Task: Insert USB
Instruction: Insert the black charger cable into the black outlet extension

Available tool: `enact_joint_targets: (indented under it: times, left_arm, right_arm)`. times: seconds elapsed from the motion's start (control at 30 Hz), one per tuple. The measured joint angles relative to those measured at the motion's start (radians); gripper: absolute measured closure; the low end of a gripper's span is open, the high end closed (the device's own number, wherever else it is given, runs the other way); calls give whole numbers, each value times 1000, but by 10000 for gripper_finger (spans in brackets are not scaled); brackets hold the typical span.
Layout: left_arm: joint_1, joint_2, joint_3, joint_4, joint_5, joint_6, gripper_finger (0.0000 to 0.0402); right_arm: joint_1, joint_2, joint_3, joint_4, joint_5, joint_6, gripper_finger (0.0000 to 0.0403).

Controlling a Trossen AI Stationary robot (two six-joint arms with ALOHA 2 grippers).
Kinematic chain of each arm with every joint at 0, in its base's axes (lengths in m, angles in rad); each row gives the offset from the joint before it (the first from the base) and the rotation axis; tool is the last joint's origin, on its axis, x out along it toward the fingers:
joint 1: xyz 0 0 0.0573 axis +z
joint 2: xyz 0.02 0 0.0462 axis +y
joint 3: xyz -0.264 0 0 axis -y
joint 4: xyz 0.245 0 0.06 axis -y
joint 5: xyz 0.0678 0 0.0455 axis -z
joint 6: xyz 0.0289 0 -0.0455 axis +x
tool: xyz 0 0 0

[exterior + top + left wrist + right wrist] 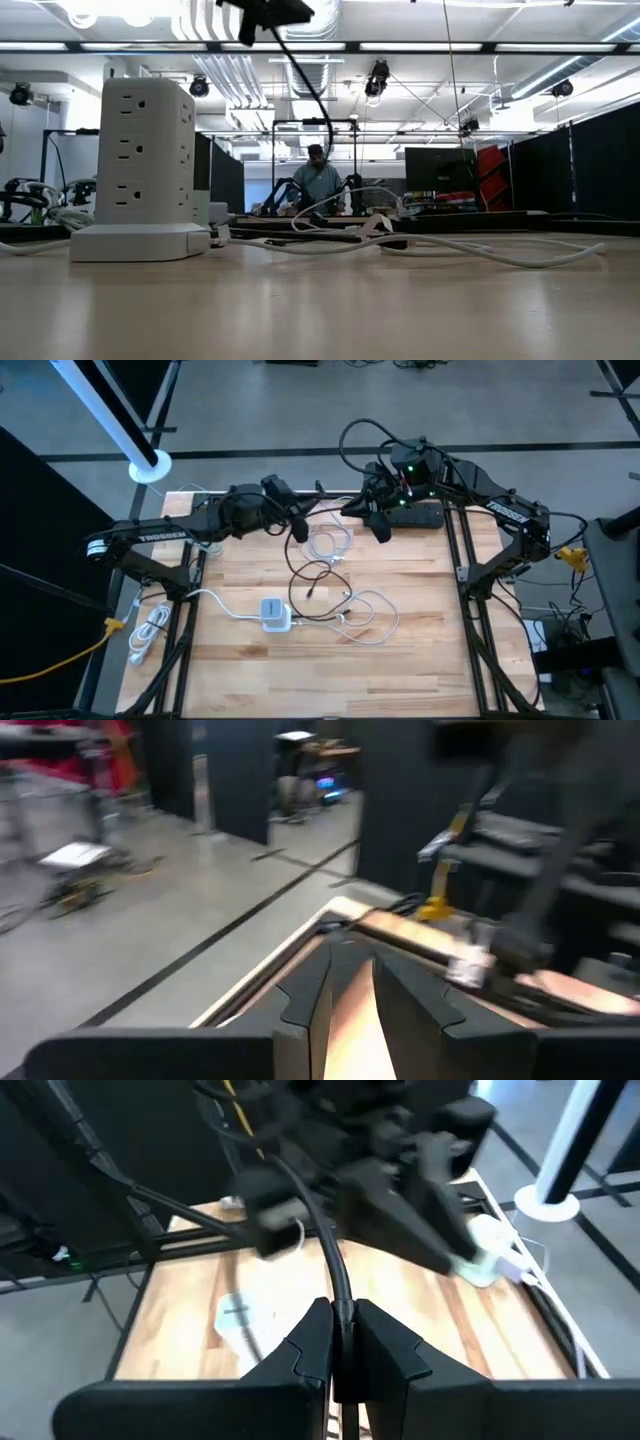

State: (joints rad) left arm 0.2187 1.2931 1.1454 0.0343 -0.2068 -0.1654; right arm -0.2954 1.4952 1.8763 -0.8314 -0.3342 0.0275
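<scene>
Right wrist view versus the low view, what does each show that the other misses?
Only the right wrist view shows the right hand shut on the black cable, and the left arm beyond it. Only the low view shows the power tower side-on and a person in the room behind. Both show the wooden table and white cables.

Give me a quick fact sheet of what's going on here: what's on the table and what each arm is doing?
surface: light wooden table
power unit: white power tower with outlets, standing upright on the table
loose cables: thin white cables lying on the table
right end effector: shut on black cable, raised above the table
left end effector: lifted near the table's far edge, narrow gap between its fingers, nothing visibly held
background: a person beyond the table
</scene>
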Motion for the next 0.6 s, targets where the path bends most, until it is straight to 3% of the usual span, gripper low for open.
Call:
enact_joint_targets:
  times: [0.3, 0.47, 0.6]
  left_arm:
    - [-1, -47, -1, 106, 66, 11, 326]
    - [-1, -51, -1, 225, 262, -4, 328]
    - [-1, -50, -1, 207, 310, -37, 332]
  right_arm:
    - [-6, -4, 0, -58, 21, -15, 383]
    - [-6, -2, 0, -46, 22, -15, 383]
    - [-6, -2, 0, -14, 24, -15, 383]
